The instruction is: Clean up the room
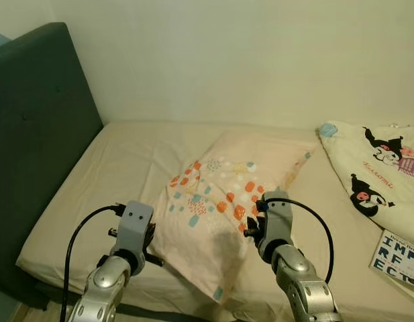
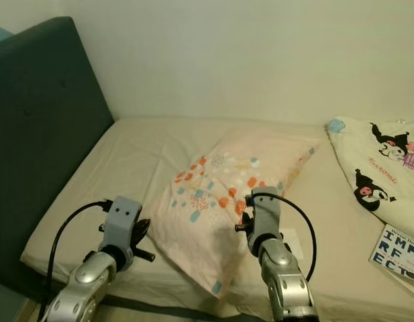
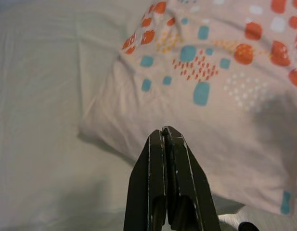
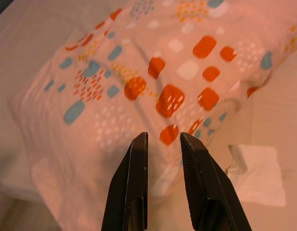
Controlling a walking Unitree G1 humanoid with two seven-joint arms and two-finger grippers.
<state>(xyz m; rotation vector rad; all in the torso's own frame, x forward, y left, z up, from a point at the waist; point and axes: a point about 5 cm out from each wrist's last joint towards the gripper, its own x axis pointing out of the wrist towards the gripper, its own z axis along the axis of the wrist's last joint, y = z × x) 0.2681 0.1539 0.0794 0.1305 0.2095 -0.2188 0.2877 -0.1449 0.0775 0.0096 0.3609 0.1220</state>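
A pale pink pillow point(image 1: 230, 194) with orange and teal spots lies diagonally on the beige-sheeted bed point(image 1: 106, 174), the left gripper point(image 3: 165, 134) pressed together beside it, the right gripper point(image 4: 162, 139) slightly parted above it, near a white paper scrap point(image 4: 256, 173).

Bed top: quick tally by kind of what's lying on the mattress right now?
Pillow: 1
Cartoon-print blanket: 1
Book: 1
White tissue: 1
Total: 4
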